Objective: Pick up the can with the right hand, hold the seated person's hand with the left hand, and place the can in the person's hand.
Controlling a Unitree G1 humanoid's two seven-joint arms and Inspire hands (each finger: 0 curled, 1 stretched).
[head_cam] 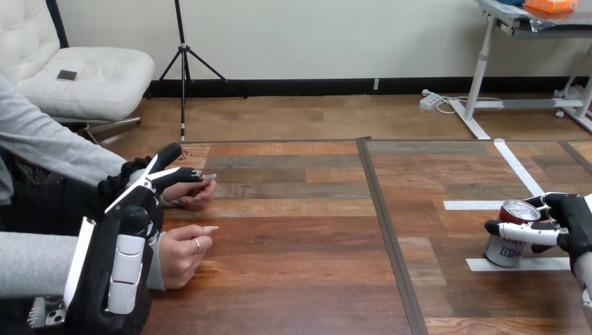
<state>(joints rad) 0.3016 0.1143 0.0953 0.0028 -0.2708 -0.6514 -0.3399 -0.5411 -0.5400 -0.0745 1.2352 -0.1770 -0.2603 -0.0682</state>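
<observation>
can (pixel 502 252): upright on table (pixel 300 265), far right | right hand (pixel 574 220): fingers curled round can | left hand (pixel 132 216): fingers straight, over person's farther hand (pixel 190 192), far left, well apart from can
</observation>
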